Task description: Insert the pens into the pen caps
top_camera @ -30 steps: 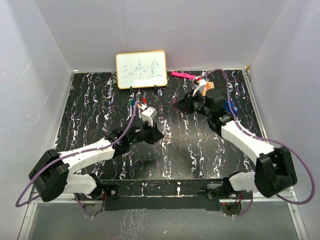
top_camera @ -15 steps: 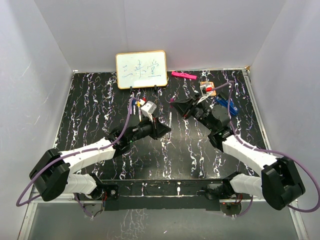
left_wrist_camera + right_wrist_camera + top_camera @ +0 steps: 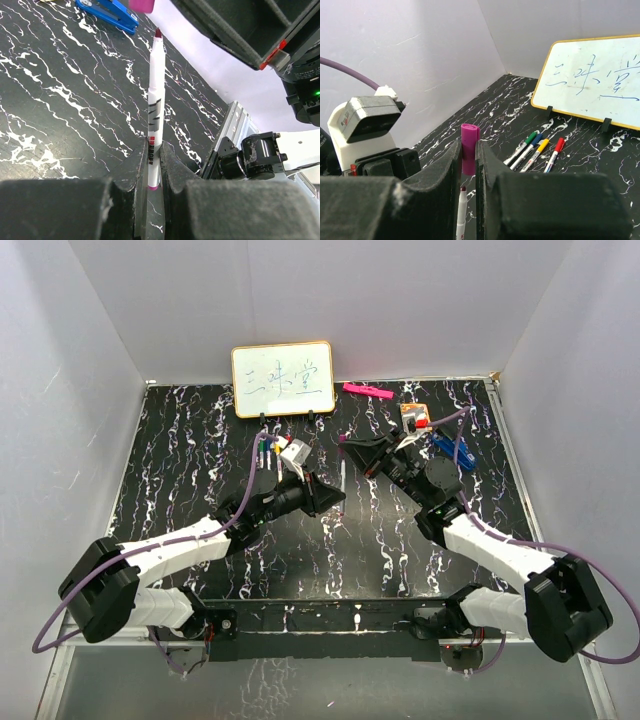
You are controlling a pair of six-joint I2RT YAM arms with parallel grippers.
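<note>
Item: left gripper point(image 3: 155, 155), fingers clamped on the lower barrel of a white pen point(image 3: 154, 107), its dark tip pointing away towards the right arm. Item: right gripper point(image 3: 468, 152), closed on a purple cap point(image 3: 469, 145) held lengthwise between its fingers, near end facing the pen tip. Pen tip and cap meet above mid-worktop, just apart, tip not yet inside; seen from overhead they sit roughly in line. Item: four capped pens point(image 3: 536, 146), green, blue, yellow and red, lying side by side on the black marbled worktop point(image 3: 200, 440) just in front of the whiteboard point(image 3: 592, 80). Item: blue stapler-like clip point(image 3: 109, 11), flat on the worktop beyond the held pen
</note>
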